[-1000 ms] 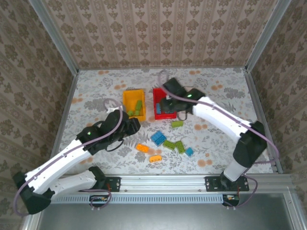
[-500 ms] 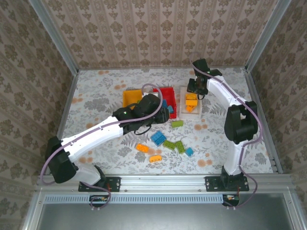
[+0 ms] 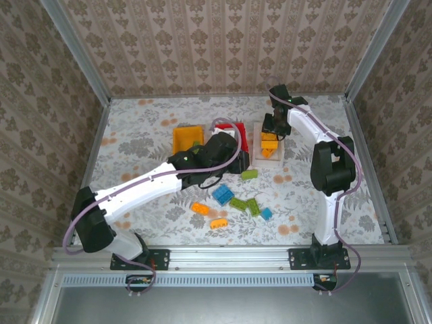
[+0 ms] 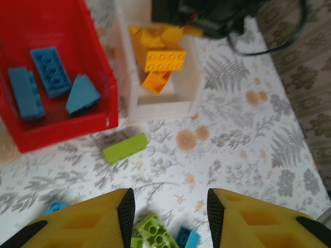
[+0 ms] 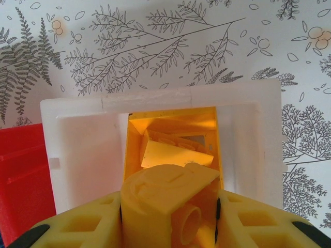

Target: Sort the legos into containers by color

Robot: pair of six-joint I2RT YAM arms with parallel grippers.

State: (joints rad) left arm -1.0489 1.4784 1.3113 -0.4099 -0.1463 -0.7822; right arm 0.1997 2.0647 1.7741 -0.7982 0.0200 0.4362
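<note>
our right gripper point(image 5: 168, 219) pinches an orange lego point(image 5: 161, 192) directly above the white bin point(image 5: 83, 150), where other orange pieces point(image 4: 164, 59) lie. we judge the step in hand to be the release: keep the brick centred over the opening, inside the rim, then part the fingers. our left gripper point(image 4: 166, 209) hangs over the table point(image 4: 248, 144) with fingers spread and empty, near a green lego point(image 4: 124, 148) lying just beside the red bin point(image 4: 62, 126).

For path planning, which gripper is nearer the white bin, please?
Right. The right gripper, holding an orange brick, is above the white bin; the left gripper is by the red bin.
</note>
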